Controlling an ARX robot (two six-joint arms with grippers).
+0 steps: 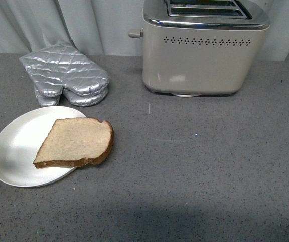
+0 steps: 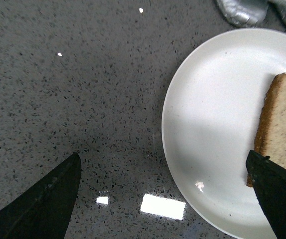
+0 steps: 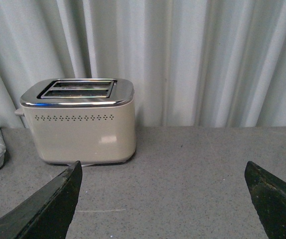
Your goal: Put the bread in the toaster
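Observation:
The bread (image 1: pixel 76 142) is a tan slice with a brown crust, lying flat on a white plate (image 1: pixel 13 151) at the front left; its rounded end overhangs the plate's rim. The beige toaster (image 1: pixel 202 50) with a chrome top and two empty slots stands upright at the back right. Only the tip of my left gripper shows in the front view. My left gripper (image 2: pixel 165 191) hangs open over the plate's (image 2: pixel 213 124) edge and the counter, with the bread (image 2: pixel 285 132) beside one fingertip. My right gripper (image 3: pixel 163 191) is open above bare counter, facing the toaster (image 3: pixel 80 122) from a distance.
Two silver quilted oven mitts (image 1: pixel 66 75) lie stacked behind the plate, left of the toaster; their tips (image 2: pixel 242 10) show in the left wrist view. A pale curtain (image 3: pixel 198 59) closes off the back of the grey speckled counter (image 1: pixel 195 166).

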